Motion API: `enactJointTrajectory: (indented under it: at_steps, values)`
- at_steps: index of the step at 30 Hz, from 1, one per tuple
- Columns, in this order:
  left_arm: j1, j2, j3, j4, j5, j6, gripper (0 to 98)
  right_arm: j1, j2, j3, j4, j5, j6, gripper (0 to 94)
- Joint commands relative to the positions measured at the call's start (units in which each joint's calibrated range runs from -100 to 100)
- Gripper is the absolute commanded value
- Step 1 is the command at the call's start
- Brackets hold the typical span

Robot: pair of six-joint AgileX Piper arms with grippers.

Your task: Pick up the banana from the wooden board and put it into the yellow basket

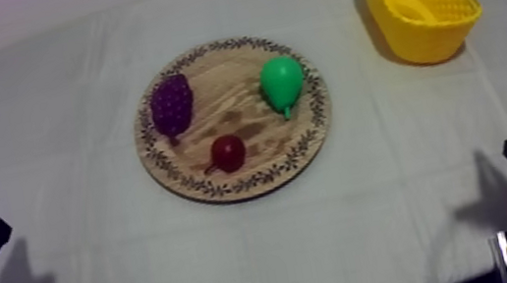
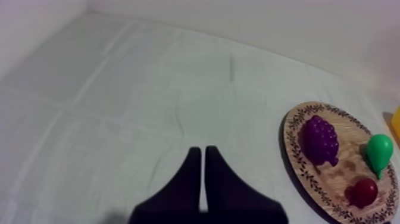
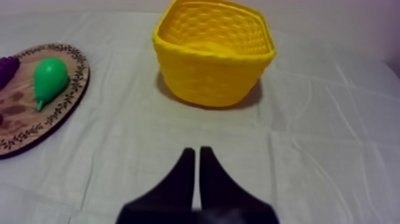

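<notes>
One pale curved shape, likely the banana (image 1: 410, 6), lies inside the yellow basket (image 1: 447, 37). The wooden board (image 1: 255, 181) carries grapes (image 1: 172, 105), pear (image 1: 282, 81) and small red fruit (image 1: 228, 152). Left gripper (image 2: 202, 150) and right gripper (image 3: 197, 151) are closed on nothing. Task looks done; no further grasp needed.

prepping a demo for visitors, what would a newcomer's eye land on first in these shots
The bright yellow basket at the far right of the cloth draws the eye first. Next comes the round wooden board in the middle, holding purple grapes, a green pear and a small red fruit. The left gripper and the right gripper sit shut, low at their own sides.
</notes>
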Motion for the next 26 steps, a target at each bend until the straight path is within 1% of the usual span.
enactJointTrajectory:
  at_steps: [1,10,26]
  values:
    - [0.0,0.0,0.0,0.00,0.0,0.0,0.0,0.1,0.0,0.0,-0.1,0.3,0.1,0.4]
    - [0.0,0.0,0.0,0.00,0.0,0.0,0.0,0.1,-0.1,0.0,-0.1,0.5,1.0,0.4]
    - [0.0,0.0,0.0,0.00,0.0,0.0,0.0,0.1,-0.1,0.0,-0.1,0.6,1.3,0.4]
